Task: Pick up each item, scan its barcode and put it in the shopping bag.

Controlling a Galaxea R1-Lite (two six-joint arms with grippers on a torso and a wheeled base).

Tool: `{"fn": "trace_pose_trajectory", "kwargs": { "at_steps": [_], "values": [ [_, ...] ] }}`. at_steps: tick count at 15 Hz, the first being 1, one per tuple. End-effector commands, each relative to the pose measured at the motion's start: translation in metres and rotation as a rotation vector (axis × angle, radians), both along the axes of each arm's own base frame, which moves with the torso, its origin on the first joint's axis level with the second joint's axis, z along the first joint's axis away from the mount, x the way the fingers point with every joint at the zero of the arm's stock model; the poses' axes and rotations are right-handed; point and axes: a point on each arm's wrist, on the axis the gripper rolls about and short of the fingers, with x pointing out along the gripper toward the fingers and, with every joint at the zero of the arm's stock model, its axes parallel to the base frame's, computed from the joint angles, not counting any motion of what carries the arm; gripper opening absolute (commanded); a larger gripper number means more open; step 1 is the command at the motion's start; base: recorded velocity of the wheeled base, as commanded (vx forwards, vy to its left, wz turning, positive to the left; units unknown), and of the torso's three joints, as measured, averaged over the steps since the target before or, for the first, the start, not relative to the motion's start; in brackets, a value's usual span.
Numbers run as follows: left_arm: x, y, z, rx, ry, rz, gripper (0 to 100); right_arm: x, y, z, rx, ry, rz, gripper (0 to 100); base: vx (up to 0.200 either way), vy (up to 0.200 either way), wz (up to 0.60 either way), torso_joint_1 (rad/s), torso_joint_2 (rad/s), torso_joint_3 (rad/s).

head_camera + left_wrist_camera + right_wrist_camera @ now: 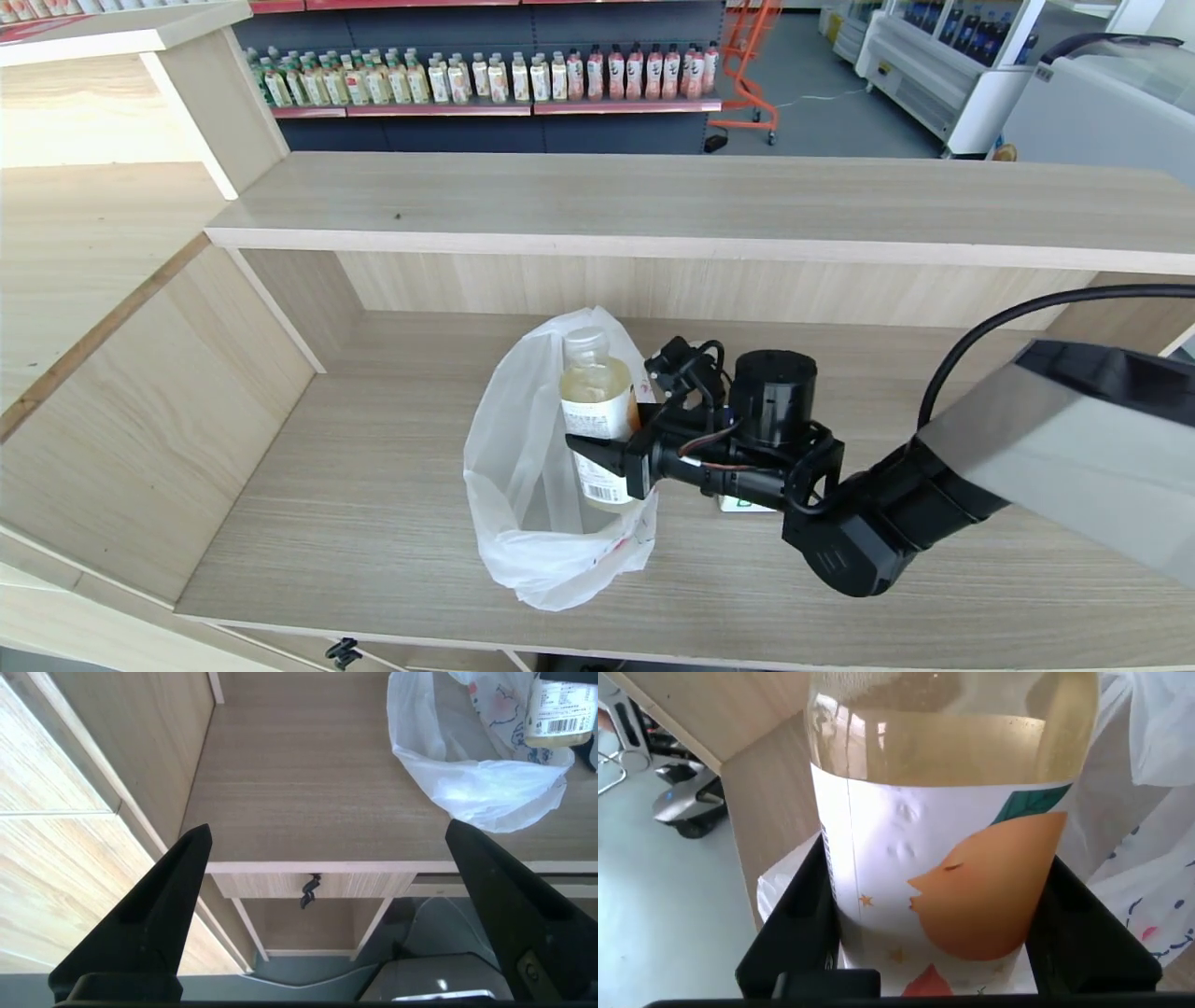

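Clear bottle (595,392) of pale yellow drink, barcode label, upright at mouth of open white plastic bag (509,467) standing on wooden counter (373,523).

Light wood-grain counter top (373,485), recessed: side panel (159,439) at robot's left, back panel (709,289) behind, raised ledge (653,201) above. Directly on top: white plastic shopping bag (509,485), mouth open, near front edge; small white-and-green item (744,505) just right of bag, mostly hidden.

Bottle (593,387) blocks shopping bag (509,467) mouth; passage over counter (373,504) left of it; side panel (159,439) beyond.
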Motion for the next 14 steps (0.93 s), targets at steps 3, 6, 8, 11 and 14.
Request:
{"fn": "trace_pose_trajectory", "kwargs": {
  "at_steps": [3, 6, 8, 11, 14],
  "values": [
    [0.000, 0.000, 0.000, 0.000, 0.002, 0.000, 100, 0.015, 0.006, -0.038, -0.044, -0.081, -0.003, 0, 0.000, 0.000, 0.00, 0.000, 0.00, 0.000],
    [0.000, 0.000, 0.000, 0.001, 0.002, 0.000, 100, 0.020, 0.011, -0.062, -0.055, -0.144, 0.001, 0, 0.000, 0.000, 0.00, 0.000, 0.00, 0.000],
    [0.000, 0.000, 0.000, 0.000, 0.000, 0.000, 100, 0.022, 0.011, -0.067, -0.068, -0.165, -0.001, 0, 0.000, 0.000, 0.00, 0.000, 0.00, 0.000],
    [0.000, 0.000, 0.000, 0.000, 0.002, 0.000, 100, 0.039, 0.020, -0.059, -0.026, -0.227, -0.028, 0, 0.000, 0.000, 0.00, 0.000, 0.00, 0.000],
    [0.000, 0.000, 0.000, 0.000, 0.002, 0.000, 100, 0.046, 0.024, -0.052, -0.007, -0.253, -0.038, 0, 0.000, 0.000, 0.00, 0.000, 0.00, 0.000]
  ]
}}
